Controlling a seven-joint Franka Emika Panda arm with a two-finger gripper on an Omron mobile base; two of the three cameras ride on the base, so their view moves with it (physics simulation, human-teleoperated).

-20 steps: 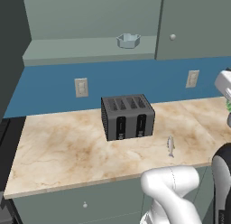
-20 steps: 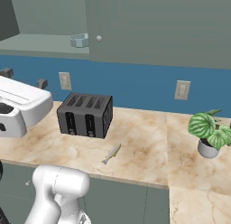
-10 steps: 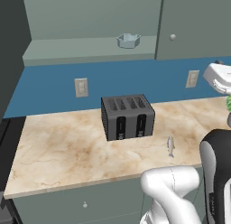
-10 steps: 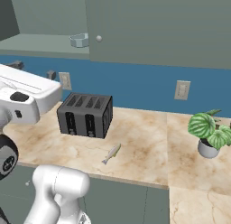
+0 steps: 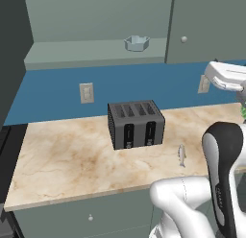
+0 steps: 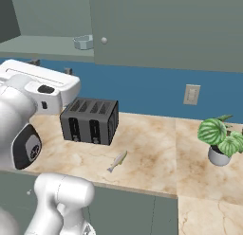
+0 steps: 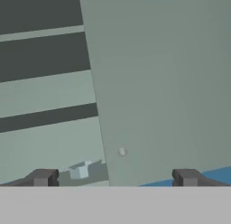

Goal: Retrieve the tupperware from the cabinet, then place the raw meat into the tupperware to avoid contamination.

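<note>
A marble counter (image 5: 67,160) runs below a blue wall, with a dark toaster (image 5: 136,124) in the middle and a potted plant (image 6: 219,141) off to the right. The fish (image 5: 181,155) lies flat on the counter just right of the toaster, apart from it. Above, the cabinet (image 6: 166,30) has its left part open, and the tupperware (image 5: 136,42) sits on the lowest shelf near the closed door's knob (image 5: 183,39). The arm is raised, hand facing the cabinet; the gripper (image 7: 115,178) has its fingers spread wide, holding nothing.
</note>
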